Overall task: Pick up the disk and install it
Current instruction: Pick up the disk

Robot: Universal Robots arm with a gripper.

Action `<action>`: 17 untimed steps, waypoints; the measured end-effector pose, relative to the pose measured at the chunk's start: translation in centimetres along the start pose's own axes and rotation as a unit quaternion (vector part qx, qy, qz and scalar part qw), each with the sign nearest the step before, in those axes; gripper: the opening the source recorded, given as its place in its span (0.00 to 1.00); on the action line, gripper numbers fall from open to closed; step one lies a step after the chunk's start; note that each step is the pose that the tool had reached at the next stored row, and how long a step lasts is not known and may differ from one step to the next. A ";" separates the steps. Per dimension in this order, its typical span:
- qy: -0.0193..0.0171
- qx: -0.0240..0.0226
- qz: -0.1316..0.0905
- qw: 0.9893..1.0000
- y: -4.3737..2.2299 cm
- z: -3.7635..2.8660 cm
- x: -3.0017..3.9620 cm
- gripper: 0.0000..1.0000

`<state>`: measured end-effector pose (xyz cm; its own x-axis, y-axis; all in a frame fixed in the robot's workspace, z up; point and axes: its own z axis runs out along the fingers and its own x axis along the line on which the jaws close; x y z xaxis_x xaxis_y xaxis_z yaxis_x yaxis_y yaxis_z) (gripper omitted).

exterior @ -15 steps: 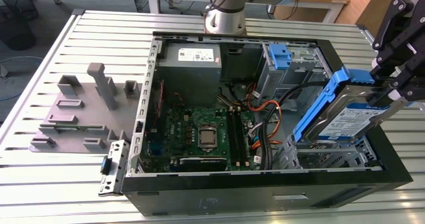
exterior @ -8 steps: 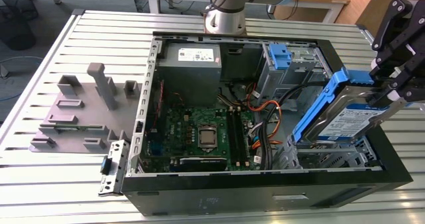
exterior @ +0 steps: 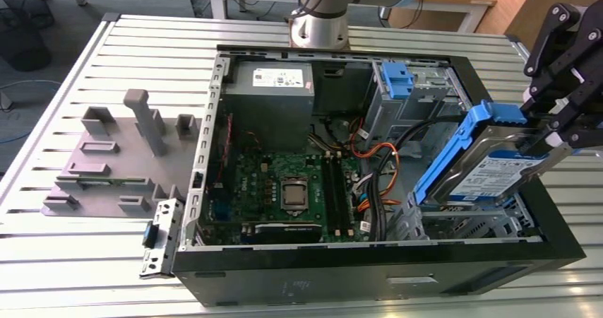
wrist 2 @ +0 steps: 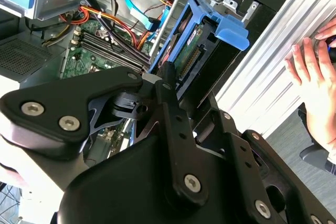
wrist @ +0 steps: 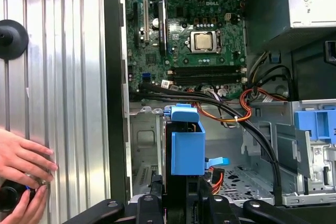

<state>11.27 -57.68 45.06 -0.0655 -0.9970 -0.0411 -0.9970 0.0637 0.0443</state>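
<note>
The disk (exterior: 492,168), silver with a blue-and-white label and blue side rails, hangs steeply tilted over the metal drive bay (exterior: 471,225) in the open computer case's corner at the exterior view's right. Its lower end is at the bay's mouth. My black gripper (exterior: 544,140) is shut on the disk's upper end. In the second wrist view the fingers (wrist 2: 169,90) clamp the disk (wrist 2: 202,38) edge-on. In the first wrist view the disk's blue rail end (wrist: 187,148) stands above the gripper (wrist: 184,195), with the bay's floor behind it.
The case (exterior: 377,268) holds a motherboard (exterior: 287,191), a grey power-supply box (exterior: 273,85), loose cables (exterior: 382,162) and an upright blue latch (exterior: 397,81). A grey fixture (exterior: 113,162) lies on the slatted table. A person's hands (wrist: 23,166) rest on the table beside the case.
</note>
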 end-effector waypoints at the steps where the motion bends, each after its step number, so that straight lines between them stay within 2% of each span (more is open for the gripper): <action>1: 0.000 0.000 0.000 1.000 0.00 0.00 0.00 0.35; 17: 0.000 0.000 -0.008 1.000 -0.41 0.19 -0.02 0.35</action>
<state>11.68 -57.68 44.85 -0.0498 -0.9979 -0.0413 -0.9979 0.0480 0.0444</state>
